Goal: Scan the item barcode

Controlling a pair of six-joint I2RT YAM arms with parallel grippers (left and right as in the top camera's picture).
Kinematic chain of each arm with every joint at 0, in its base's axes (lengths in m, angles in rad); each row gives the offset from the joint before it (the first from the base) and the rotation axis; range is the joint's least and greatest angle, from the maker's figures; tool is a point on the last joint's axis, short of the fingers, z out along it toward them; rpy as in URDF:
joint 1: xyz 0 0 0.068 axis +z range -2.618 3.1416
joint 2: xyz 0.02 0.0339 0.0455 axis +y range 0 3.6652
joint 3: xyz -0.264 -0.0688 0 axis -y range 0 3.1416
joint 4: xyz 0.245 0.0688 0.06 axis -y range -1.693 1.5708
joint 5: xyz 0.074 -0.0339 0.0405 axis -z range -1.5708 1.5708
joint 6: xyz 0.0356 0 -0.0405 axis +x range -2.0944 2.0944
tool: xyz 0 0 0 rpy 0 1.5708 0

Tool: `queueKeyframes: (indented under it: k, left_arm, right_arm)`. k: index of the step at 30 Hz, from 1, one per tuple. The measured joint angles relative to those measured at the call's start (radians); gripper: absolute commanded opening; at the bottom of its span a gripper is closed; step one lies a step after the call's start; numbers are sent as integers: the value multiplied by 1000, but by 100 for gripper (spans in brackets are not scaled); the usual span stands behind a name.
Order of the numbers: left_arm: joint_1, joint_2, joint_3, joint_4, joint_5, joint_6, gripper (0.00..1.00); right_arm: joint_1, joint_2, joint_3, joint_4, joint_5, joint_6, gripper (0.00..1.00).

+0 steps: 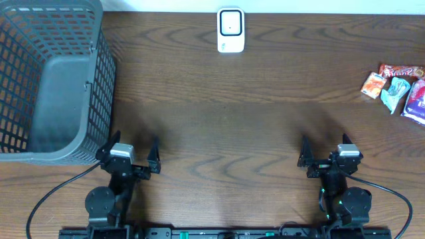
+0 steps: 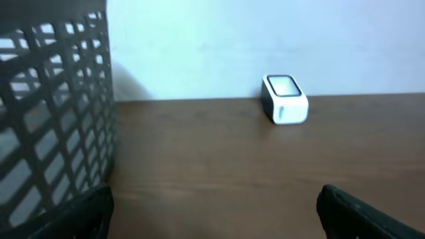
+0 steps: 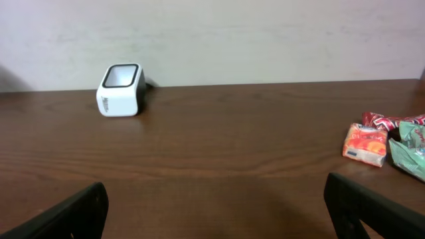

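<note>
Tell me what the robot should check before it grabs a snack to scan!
1. Right claw open with nothing in it: ok.
2. Left claw open with nothing in it: ok.
3. Snack packets in sight: ok, bunched at the table's right edge, on the right arm's side.
4. Bare table between the right claw and the packets: ok.
5. Scanner standing free at the far middle, nothing in front of it: ok.
6. Barcode showing on a packet: cannot tell, too small to see.
</note>
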Motion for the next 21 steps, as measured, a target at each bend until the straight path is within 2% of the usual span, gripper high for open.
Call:
queueKeyframes:
  k: [3, 8, 15, 21]
  left_arm:
    - [0, -13, -30, 60, -19, -3, 98]
    - [0, -14, -41, 64, -76, -32, 98]
    - [1, -16, -40, -12, -112, -49, 98]
    - [2, -16, -39, -16, -86, 42, 98]
  right_arm:
    - [0, 0, 0, 0, 0, 0, 99]
    - [0, 0, 0, 0, 0, 0, 99]
    - [0, 0, 0, 0, 0, 0, 99]
    - [0, 0, 0, 0, 0, 0, 99]
